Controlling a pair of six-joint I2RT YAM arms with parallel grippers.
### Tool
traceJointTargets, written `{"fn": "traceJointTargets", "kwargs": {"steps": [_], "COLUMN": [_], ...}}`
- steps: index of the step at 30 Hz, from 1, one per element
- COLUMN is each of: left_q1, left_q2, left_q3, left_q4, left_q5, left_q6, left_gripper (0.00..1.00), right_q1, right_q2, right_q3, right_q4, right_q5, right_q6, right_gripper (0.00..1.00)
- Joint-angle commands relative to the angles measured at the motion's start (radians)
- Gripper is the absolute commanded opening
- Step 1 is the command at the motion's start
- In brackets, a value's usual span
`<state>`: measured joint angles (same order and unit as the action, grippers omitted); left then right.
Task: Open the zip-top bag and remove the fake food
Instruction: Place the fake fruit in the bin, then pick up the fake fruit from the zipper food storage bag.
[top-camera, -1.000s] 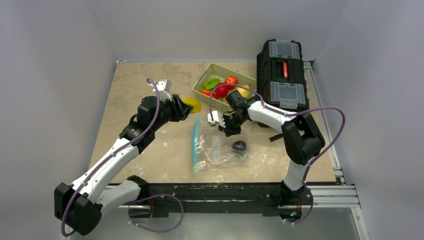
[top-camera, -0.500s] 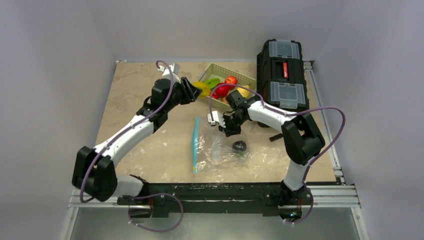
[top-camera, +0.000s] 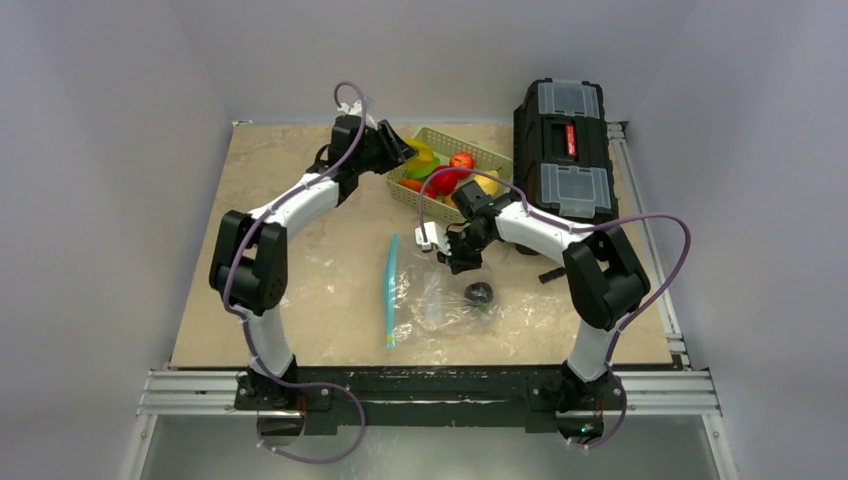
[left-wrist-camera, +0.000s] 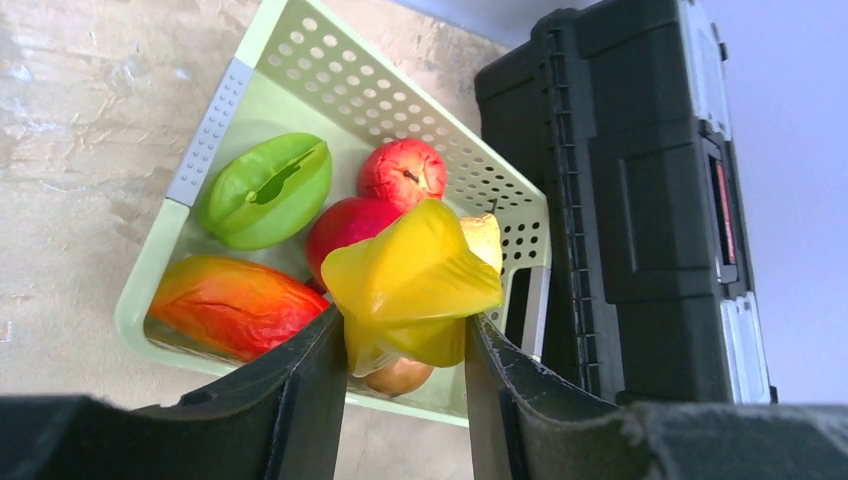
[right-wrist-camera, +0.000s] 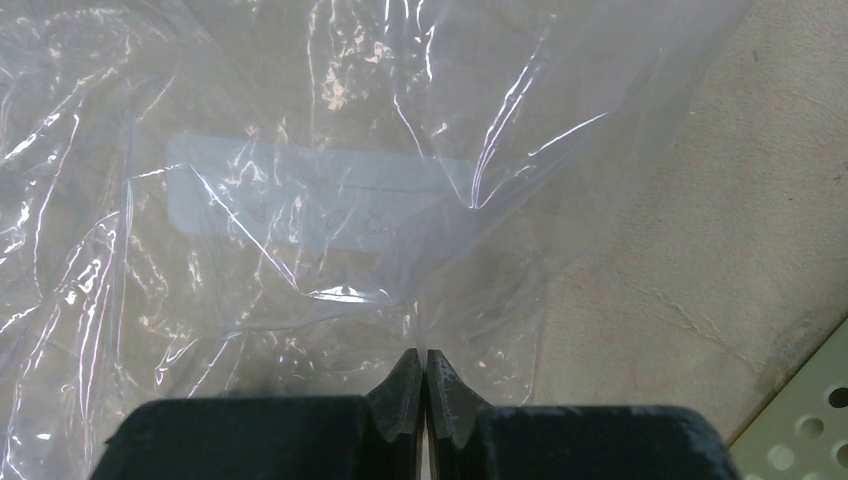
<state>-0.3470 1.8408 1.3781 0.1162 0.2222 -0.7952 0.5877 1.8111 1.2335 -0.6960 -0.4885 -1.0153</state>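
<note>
The clear zip-top bag (top-camera: 432, 300) lies flat near the table's front, its teal zip strip (top-camera: 390, 290) on the left. One dark purple piece of fake food (top-camera: 479, 292) sits at the bag's right part. My right gripper (top-camera: 455, 255) is shut on a fold of the bag's plastic (right-wrist-camera: 300, 180), jaw tips pinched together (right-wrist-camera: 424, 360). My left gripper (left-wrist-camera: 405, 320) is shut on a yellow star fruit (left-wrist-camera: 415, 275) and holds it above the pale green basket (left-wrist-camera: 205, 135), at the basket's left end (top-camera: 405, 152).
In the basket (top-camera: 445, 132) lie a green piece (left-wrist-camera: 268, 190), a red apple (left-wrist-camera: 402, 170) and an orange-red piece (left-wrist-camera: 230, 305). A black toolbox (top-camera: 563, 135) stands just right of the basket, across it from my left fingers (left-wrist-camera: 640, 190).
My left arm has carried the yellow star fruit from beside the bag back and to the right, until it hangs over the basket. The right arm and the bag have not moved.
</note>
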Motion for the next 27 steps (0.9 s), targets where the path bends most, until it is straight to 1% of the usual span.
{"fn": "traceJointTargets", "kwargs": {"steps": [1,2,3,5,6,8,9,11,12,13,17,21,24,27], "left_q1": [0.012,0.013,0.013,0.013,0.013,0.013,0.013,0.015,0.016,0.018,0.026,0.031,0.032,0.041], "left_q2": [0.071,0.097,0.124,0.174,0.191,0.194,0.190,0.172,0.157,0.138,0.042,-0.122,-0.276,-0.473], "left_q3": [0.117,0.155,0.194,0.269,0.290,0.290,0.285,0.269,0.259,0.248,0.216,0.140,0.031,-0.121], "left_q4": [-0.090,-0.147,-0.207,-0.299,-0.318,-0.325,-0.322,-0.304,-0.293,-0.281,-0.255,-0.227,-0.202,-0.193], "left_q5": [0.053,0.060,0.067,0.078,0.079,0.071,0.069,0.068,0.065,0.061,0.056,0.054,0.050,0.020], "left_q6": [-0.039,-0.037,-0.030,-0.016,-0.011,-0.011,-0.009,-0.009,-0.006,0.002,0.057,0.160,0.240,0.298], "left_gripper": [0.00,0.04,0.11,0.30,0.39,0.58,0.64,0.73,0.82,0.87,0.96,0.99,1.00,1.00], "right_q1": [-0.005,-0.006,-0.005,-0.006,-0.005,-0.006,-0.005,-0.005,-0.005,-0.006,-0.005,-0.006,-0.006,-0.006], "right_q2": [-0.019,-0.019,-0.017,-0.018,-0.019,-0.019,-0.019,-0.021,-0.020,-0.019,-0.021,-0.024,-0.032,-0.044], "right_q3": [0.019,0.019,0.020,0.022,0.022,0.021,0.022,0.022,0.021,0.020,0.019,0.018,0.014,0.010], "right_q4": [-0.017,-0.017,-0.017,-0.019,-0.019,-0.019,-0.018,-0.019,-0.019,-0.019,-0.019,-0.017,-0.013,-0.007], "right_q5": [-0.017,-0.018,-0.019,-0.020,-0.020,-0.019,-0.019,-0.019,-0.019,-0.019,-0.018,-0.019,-0.021,-0.026], "right_q6": [-0.018,-0.017,-0.017,-0.017,-0.017,-0.017,-0.016,-0.016,-0.016,-0.016,-0.016,-0.015,-0.013,-0.011], "right_gripper": [0.01,0.01,0.01,0.01,0.01,0.01,0.01,0.01,0.01,0.01,0.01,0.03,0.07,0.11]}}
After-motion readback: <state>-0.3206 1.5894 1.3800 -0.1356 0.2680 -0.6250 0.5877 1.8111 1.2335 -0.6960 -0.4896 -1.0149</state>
